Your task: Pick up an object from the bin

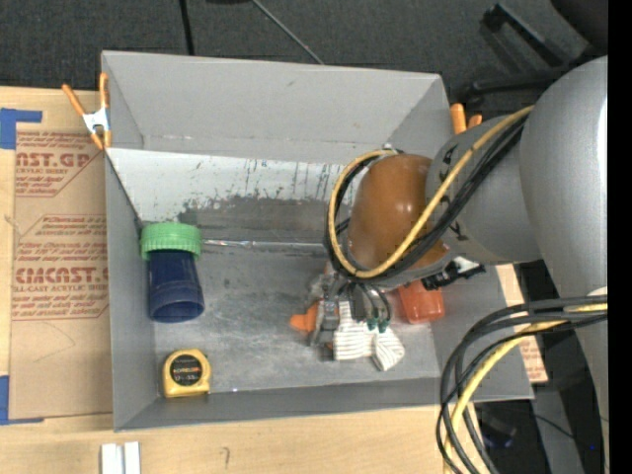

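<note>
My gripper (332,316) is low in the bin's right half, near the front wall, under the arm's brown cover. Right below it lies a white crumpled cloth-like thing (367,345) with faint stripes, touching or nearly touching the gripper. A small orange piece (300,321) pokes out just left of the gripper. An orange-red block (420,305) lies to its right, against the bin's right wall and partly hidden by the arm.
A blue jar with a green lid (173,271) lies on its side at the bin's left wall. A yellow tape measure (186,372) sits in the front left corner. The arm and its cables cover the bin's right side.
</note>
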### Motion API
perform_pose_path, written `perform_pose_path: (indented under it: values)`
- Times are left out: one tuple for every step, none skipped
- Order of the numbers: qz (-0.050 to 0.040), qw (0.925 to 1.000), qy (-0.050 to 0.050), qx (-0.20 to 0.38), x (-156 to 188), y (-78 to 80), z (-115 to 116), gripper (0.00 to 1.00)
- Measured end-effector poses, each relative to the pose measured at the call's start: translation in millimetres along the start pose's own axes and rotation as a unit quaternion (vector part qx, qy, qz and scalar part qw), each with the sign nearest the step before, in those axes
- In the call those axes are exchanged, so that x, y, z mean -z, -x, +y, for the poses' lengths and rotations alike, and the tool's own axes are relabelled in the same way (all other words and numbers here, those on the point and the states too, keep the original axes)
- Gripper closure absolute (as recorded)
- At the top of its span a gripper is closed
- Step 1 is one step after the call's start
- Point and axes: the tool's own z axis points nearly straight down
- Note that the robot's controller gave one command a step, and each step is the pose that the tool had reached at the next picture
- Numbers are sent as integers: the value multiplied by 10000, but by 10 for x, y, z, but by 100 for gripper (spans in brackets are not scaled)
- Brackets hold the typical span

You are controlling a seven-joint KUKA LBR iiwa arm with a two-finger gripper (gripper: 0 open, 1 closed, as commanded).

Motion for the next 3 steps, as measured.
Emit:
perform_pose_path:
  values:
    - [0,10000,1,0,0,0,-1,100]
    - [41,10000,-2,-23,427,5,40,100]
    - [-14,9998,-1,193,1880,-51,-29,100]
